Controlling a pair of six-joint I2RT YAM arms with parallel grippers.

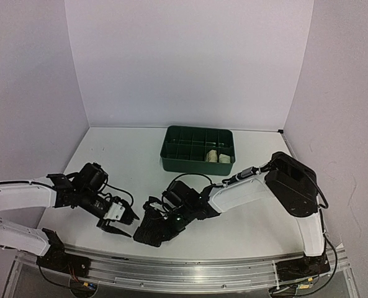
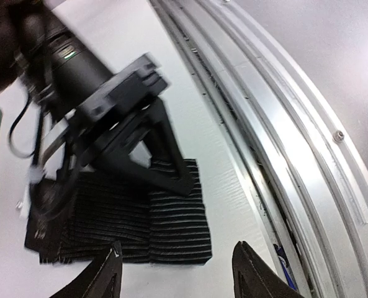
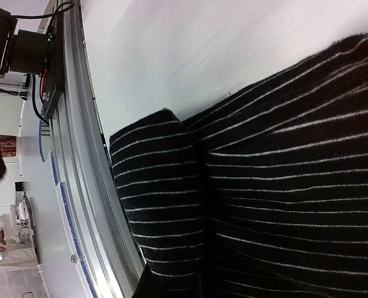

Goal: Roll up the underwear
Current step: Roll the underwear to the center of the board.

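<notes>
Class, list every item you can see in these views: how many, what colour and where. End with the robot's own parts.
underwear: one, black with thin pale stripes, folded flat at the table's near edge
cloth rolls: two, cream, in the tray's front right compartments
tray: one, dark green, centre back of the table
table: one, white
rail: one, silver, along the near edge
left arm: white and black, near left; jaws open by the underwear's edge
right arm: white and black, near right; jaws shut on the underwear

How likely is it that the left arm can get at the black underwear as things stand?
Probably yes. The left gripper hangs open right beside the black underwear, bare table between; the right gripper pinches only its far part.
</notes>
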